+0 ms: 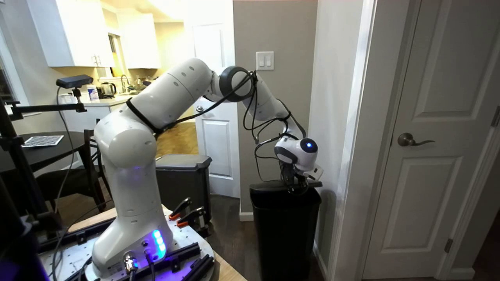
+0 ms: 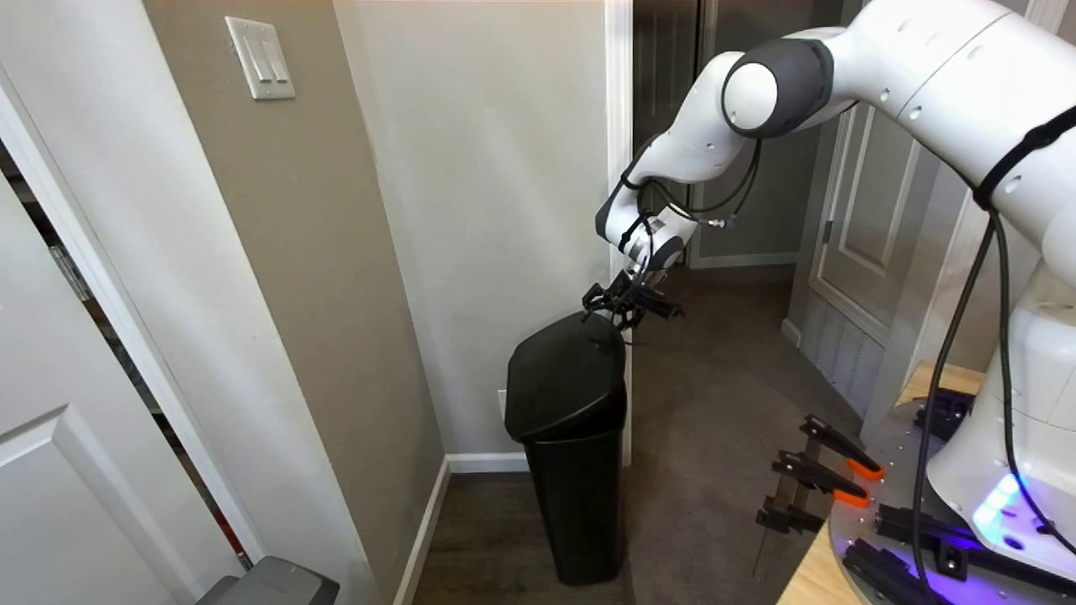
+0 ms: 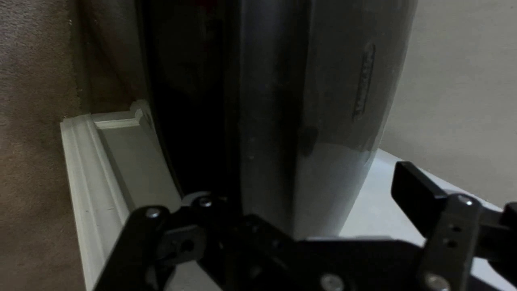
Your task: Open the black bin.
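The black bin [image 1: 287, 234] stands on the floor against the wall; its body also shows in an exterior view [image 2: 580, 512]. Its lid [image 2: 567, 370] is tilted, with the side near my gripper raised and a dark gap above the body. In the wrist view the lid [image 3: 343, 93], with an embossed mark, fills the middle, and a dark gap lies to its left. My gripper [image 3: 327, 206] is open, with its fingers wide apart at the lid's edge. The right finger stands clear of the lid; the left finger's tip is dark and hard to make out. My gripper [image 2: 630, 304] is at the lid's raised edge.
The wall [image 2: 496, 210] is close behind the bin. A light switch [image 1: 265, 61] is on the wall. A second, grey-lidded bin [image 1: 183, 175] stands behind the arm. Clamps [image 2: 828, 470] stick out from the robot's table. A closed door [image 1: 441, 136] is beyond the bin.
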`<state>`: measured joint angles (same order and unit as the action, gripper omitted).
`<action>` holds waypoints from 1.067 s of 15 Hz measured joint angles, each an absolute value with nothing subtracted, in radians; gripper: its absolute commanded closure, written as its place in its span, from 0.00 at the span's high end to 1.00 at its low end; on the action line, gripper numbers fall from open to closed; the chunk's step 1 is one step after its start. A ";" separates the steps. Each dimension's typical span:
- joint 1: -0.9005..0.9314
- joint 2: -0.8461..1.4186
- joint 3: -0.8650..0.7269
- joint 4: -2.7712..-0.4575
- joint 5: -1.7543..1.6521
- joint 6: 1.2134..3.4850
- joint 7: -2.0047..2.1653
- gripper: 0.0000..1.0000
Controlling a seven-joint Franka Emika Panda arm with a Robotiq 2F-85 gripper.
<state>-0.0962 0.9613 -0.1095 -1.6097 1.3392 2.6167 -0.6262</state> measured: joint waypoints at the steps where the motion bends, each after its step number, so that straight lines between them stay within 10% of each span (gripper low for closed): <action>1: -0.091 0.960 -0.105 -1.610 1.322 2.633 -0.618 1.00; 16: -0.015 0.805 -0.069 -1.668 1.285 2.817 -0.609 1.00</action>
<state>-0.0152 0.8051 -0.0691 -1.6682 1.2845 2.8170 -0.6088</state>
